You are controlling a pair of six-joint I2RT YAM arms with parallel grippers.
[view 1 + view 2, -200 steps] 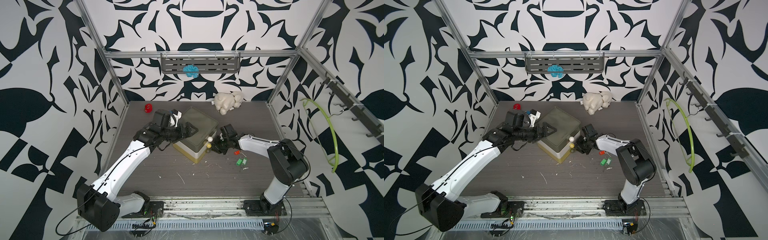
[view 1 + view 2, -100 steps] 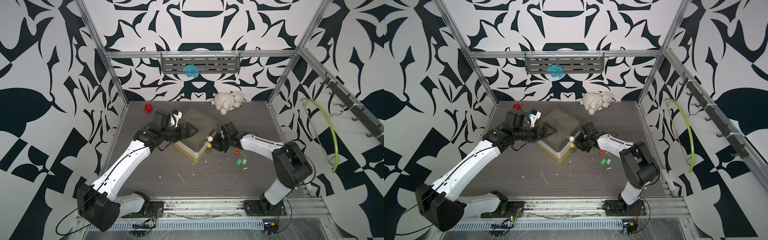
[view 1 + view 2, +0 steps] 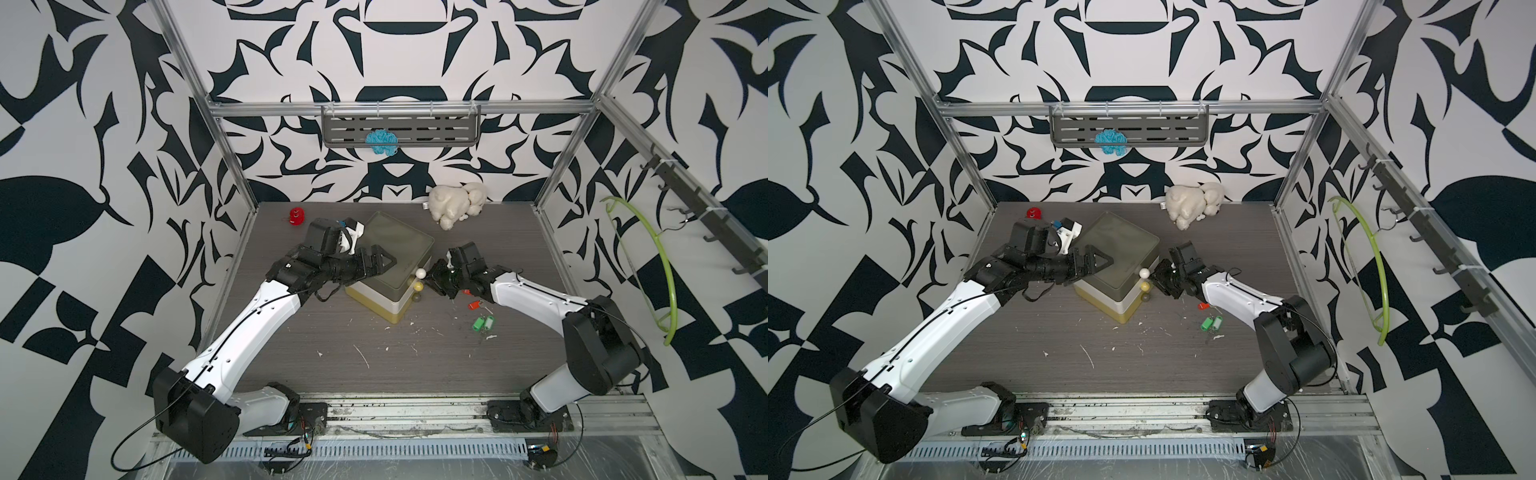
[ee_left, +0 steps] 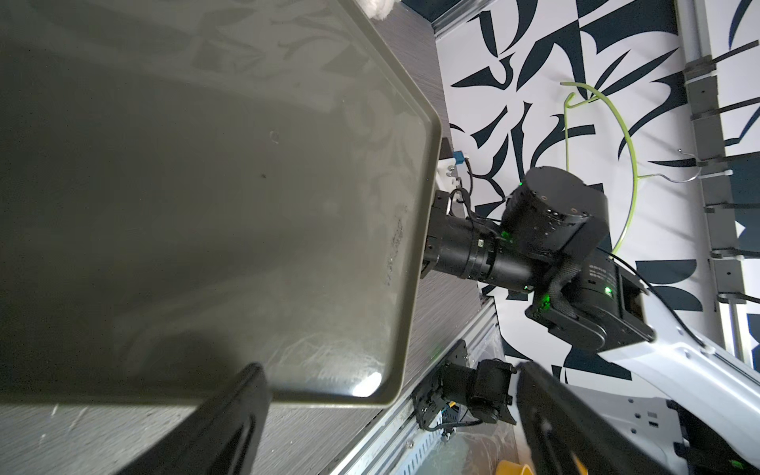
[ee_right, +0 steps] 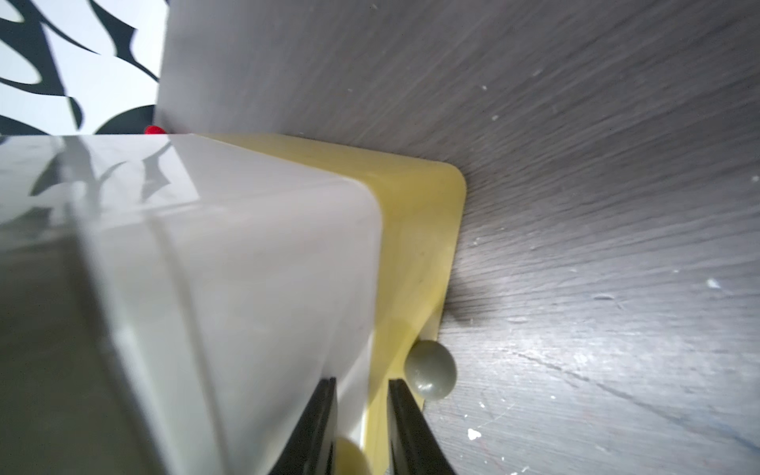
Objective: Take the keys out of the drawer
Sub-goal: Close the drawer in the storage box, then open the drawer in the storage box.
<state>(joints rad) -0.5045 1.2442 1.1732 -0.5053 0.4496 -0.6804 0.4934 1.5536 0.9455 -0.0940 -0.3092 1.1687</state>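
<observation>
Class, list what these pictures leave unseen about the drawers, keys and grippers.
- Inside the drawer unit: every view, opaque walls hide it.
- Whether the right gripper grips the yellow knob: right wrist view, picture edge cuts it off.
- Green-tagged keys: both top views, too small to count.

Table (image 3: 415, 374): dark wood-grain top, covered in both top views. Drawer box (image 3: 399, 245) was set near the middle, turned at an angle to the edges. Three tiers were stacked: olive on top, white, then yellow at the bottom. White knob (image 3: 420, 273), yellow knob (image 3: 418, 286) and dark knob (image 3: 417, 297) were lined up on its front face. Red-tagged key (image 3: 473, 305) was found on the bare top near that face. Green-tagged keys (image 3: 483, 323) were laid just beside it, toward the front edge. Red toy (image 3: 297, 216) was placed at the far left corner, white plush toy (image 3: 455, 203) against the back wall. White scraps (image 3: 361, 356) were scattered across the front half.
</observation>
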